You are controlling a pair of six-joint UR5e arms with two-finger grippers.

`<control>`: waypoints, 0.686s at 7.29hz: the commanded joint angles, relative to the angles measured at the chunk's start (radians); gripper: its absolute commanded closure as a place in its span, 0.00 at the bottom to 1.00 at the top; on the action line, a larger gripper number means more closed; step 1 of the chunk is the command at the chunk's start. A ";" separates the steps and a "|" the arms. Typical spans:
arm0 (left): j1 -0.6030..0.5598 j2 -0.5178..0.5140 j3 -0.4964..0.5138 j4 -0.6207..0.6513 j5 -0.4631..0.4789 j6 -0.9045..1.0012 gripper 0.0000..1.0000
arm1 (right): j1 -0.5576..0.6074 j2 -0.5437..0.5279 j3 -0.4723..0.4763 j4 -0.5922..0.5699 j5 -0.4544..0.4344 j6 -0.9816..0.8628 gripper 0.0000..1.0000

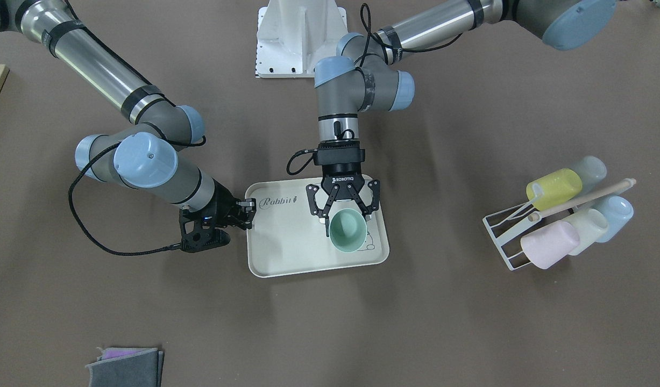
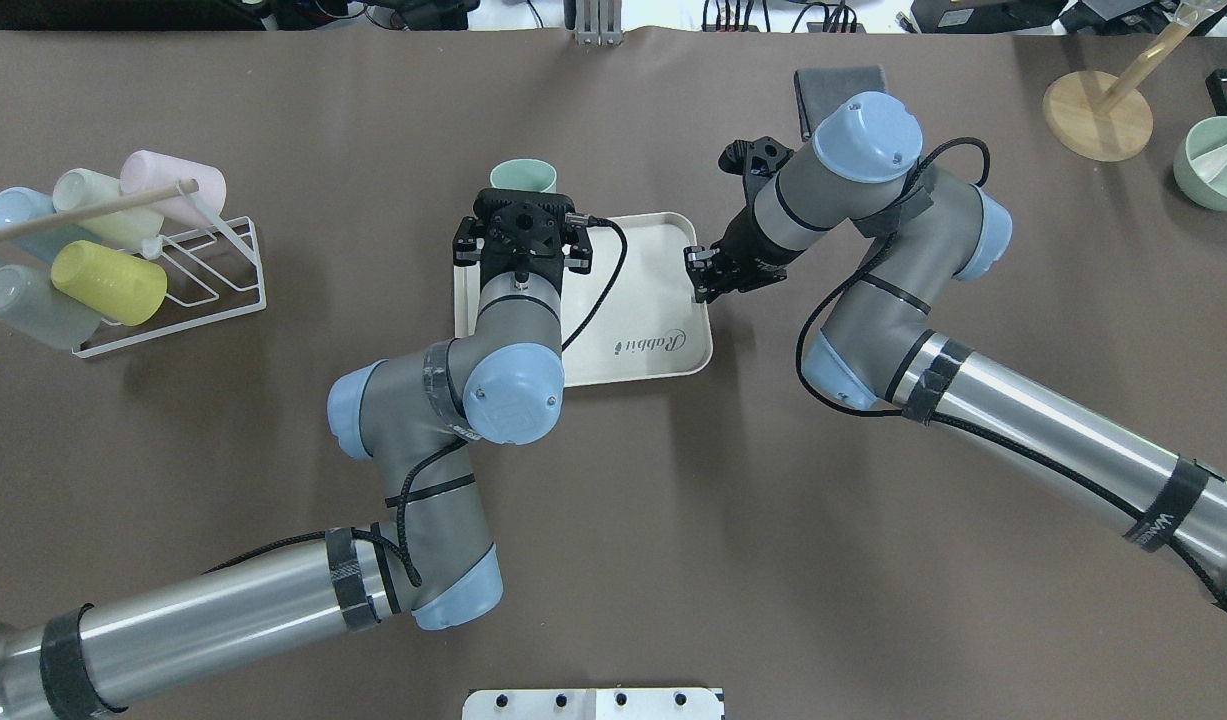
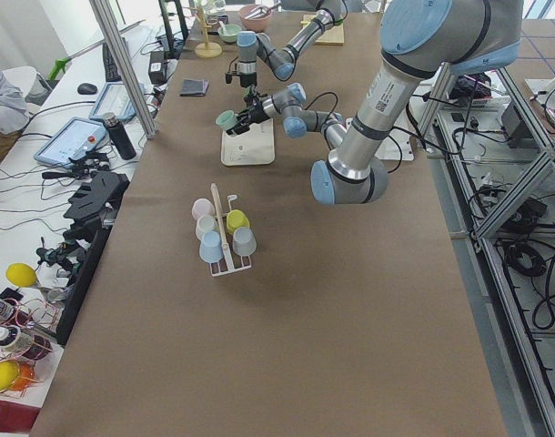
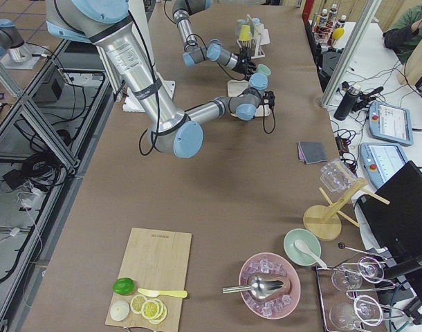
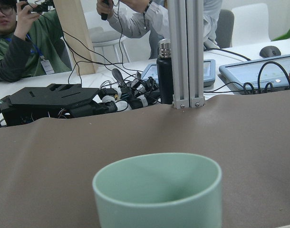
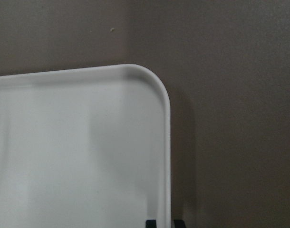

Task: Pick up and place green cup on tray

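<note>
The green cup [image 1: 348,232] stands upright over the far-left part of the cream tray [image 1: 286,258], between the fingers of my left gripper [image 1: 347,215]. That gripper reaches in level from the robot's side and is shut on the cup's sides. The cup fills the bottom of the left wrist view [image 5: 157,190] and shows past the gripper in the overhead view [image 2: 523,175]. My right gripper [image 1: 250,214] is shut on the rim of the tray [image 2: 653,300] at its right edge. The right wrist view shows the tray's corner [image 6: 88,142].
A white wire rack [image 1: 504,236] with several pastel cups lies on the robot's left [image 2: 203,260]. Folded grey cloths [image 1: 125,366] lie near the table's far edge. A wooden stand [image 2: 1098,115] and a green bowl [image 2: 1218,160] are at the far right.
</note>
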 commanded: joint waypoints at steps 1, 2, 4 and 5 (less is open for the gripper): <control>0.008 -0.033 0.157 -0.178 0.046 -0.064 0.65 | 0.002 -0.011 0.013 0.001 -0.001 0.009 0.00; 0.008 -0.065 0.177 -0.178 0.046 -0.066 0.65 | 0.014 -0.028 0.040 0.001 0.001 0.020 0.00; 0.054 -0.114 0.273 -0.172 0.125 -0.086 0.65 | 0.087 -0.103 0.190 -0.091 0.009 0.018 0.00; 0.062 -0.126 0.289 -0.151 0.153 -0.087 0.65 | 0.118 -0.153 0.294 -0.170 0.012 0.011 0.00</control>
